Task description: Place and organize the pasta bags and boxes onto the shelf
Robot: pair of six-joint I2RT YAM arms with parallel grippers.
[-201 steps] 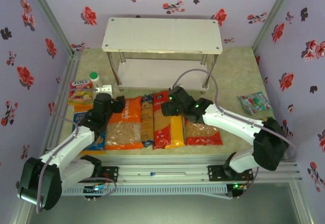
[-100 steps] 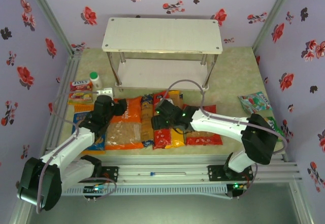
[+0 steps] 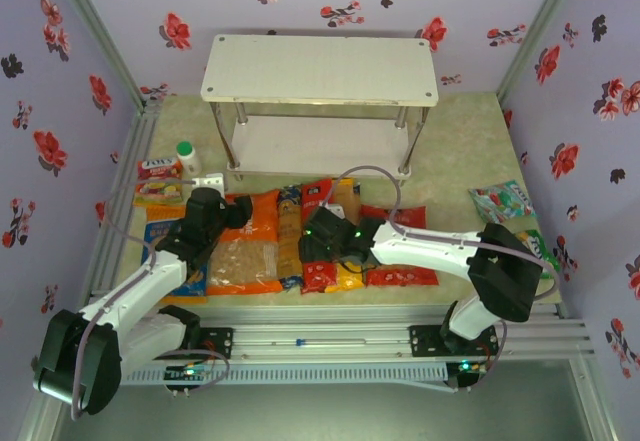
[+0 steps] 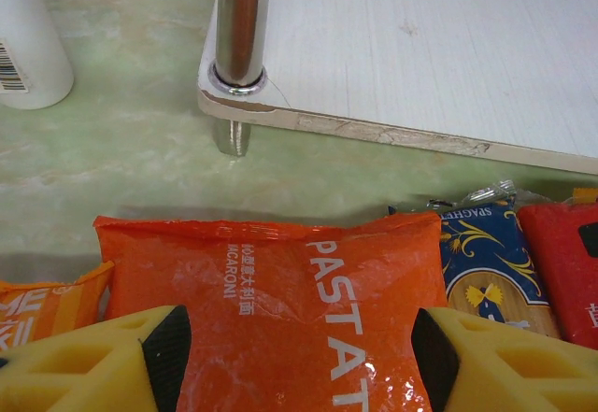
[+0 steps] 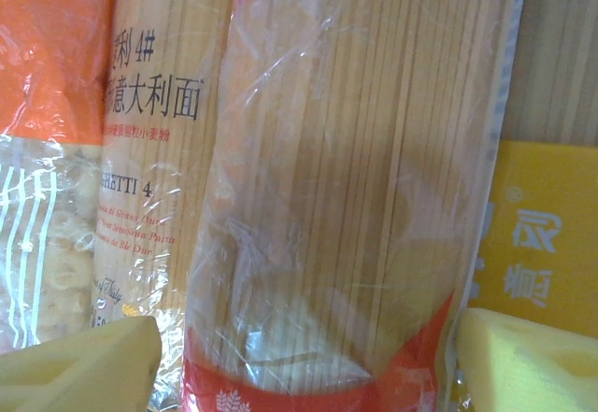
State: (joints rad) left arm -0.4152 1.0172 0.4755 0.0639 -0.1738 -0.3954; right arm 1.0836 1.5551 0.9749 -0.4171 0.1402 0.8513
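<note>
1. On the green table [image 3: 455, 146], the white shelf [image 3: 320, 69] stood beyond both arms' fingers.
2. The left fingers [image 3: 228, 211] gaped wide, the orange pasta bag [image 4: 280, 281] between them, ungripped.
3. The right fingers [image 3: 312, 241] gaped wide over a red spaghetti pack [image 5: 355, 188], ungripped.

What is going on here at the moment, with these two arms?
Two robot arms reach over the table, where pasta lies in front of the white shelf. The left gripper is open, its fingers on either side of the orange bag. The right gripper is open just over a red spaghetti pack. Neither holds anything yet.
</note>
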